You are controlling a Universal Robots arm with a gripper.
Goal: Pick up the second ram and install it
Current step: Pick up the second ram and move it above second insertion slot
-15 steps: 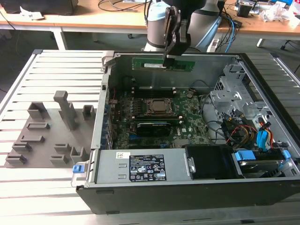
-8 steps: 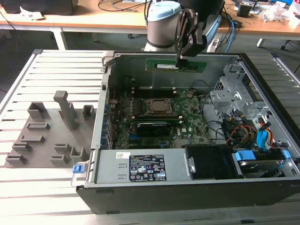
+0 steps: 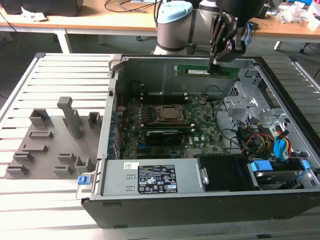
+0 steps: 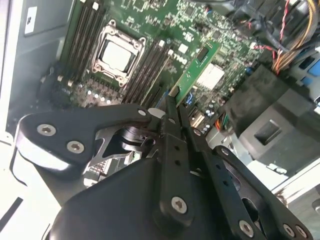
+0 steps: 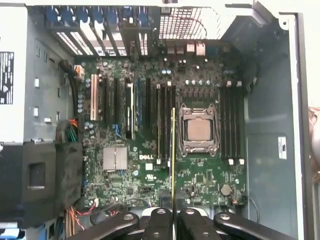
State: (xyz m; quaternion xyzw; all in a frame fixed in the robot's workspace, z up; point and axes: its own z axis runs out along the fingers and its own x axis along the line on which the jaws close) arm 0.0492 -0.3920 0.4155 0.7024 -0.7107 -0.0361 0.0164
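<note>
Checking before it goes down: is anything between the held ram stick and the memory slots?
Nothing visible does: the hand holds the second ram in open air above the memory slots beside the processor socket.

A pale slatted table spans the foreground; behind it stands a wooden desk on white legs, dark cables strewn across it. Dark floor shows between them.

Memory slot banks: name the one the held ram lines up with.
The bank between processor socket and expansion slots: the second ram overlies its socket-side edge; the other bank lies beyond the socket.
</note>
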